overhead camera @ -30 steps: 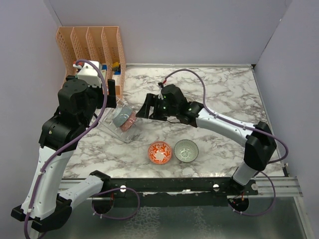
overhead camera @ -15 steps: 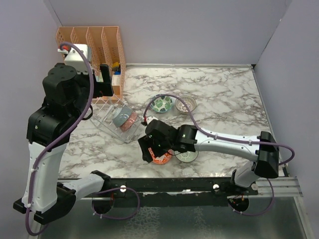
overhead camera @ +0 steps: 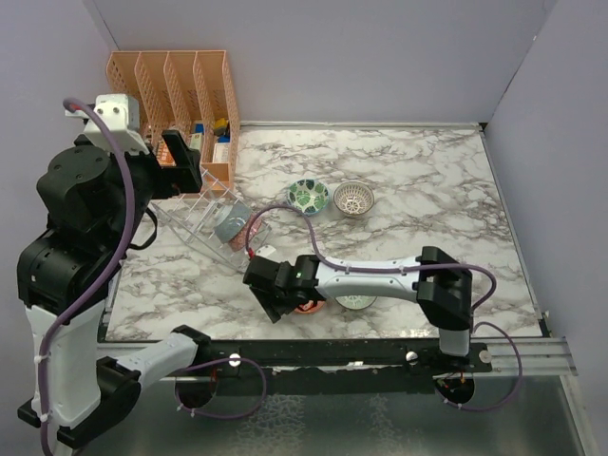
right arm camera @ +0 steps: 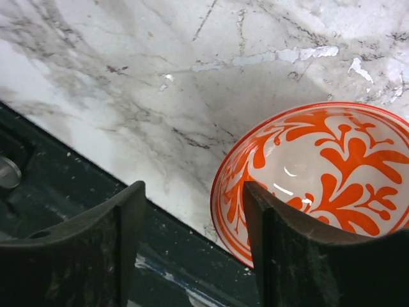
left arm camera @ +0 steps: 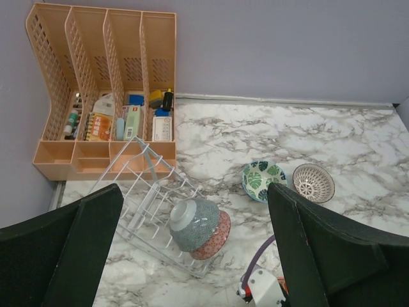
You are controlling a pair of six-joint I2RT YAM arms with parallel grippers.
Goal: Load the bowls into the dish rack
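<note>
The clear dish rack [overhead camera: 195,217] lies tilted at the left and holds a grey-blue bowl [overhead camera: 228,223] nested against a red patterned bowl [overhead camera: 249,237]. They also show in the left wrist view: rack [left arm camera: 137,204], grey-blue bowl [left arm camera: 198,224], red bowl [left arm camera: 222,238]. A green-white bowl [overhead camera: 309,197] [left arm camera: 263,181] and a white lattice bowl [overhead camera: 353,199] [left arm camera: 313,183] sit mid-table. My right gripper [overhead camera: 277,296] [right arm camera: 192,188] is open, its jaws astride the near rim of an orange bowl [overhead camera: 309,304] [right arm camera: 326,173]. A pale green bowl [overhead camera: 357,303] is partly hidden by that arm. My left gripper [overhead camera: 180,161] [left arm camera: 193,189] is open, empty, high above the rack.
A taller orange file organizer [overhead camera: 176,90] [left arm camera: 102,83] with small items stands at the back left, just behind the rack. A black rail [overhead camera: 332,353] [right arm camera: 57,243] runs along the table's near edge, close under the right gripper. Walls close the left, back and right.
My right arm swung from the rack down to the orange bowl at the near edge, uncovering the two far bowls. My left arm rose and drew back to the left.
</note>
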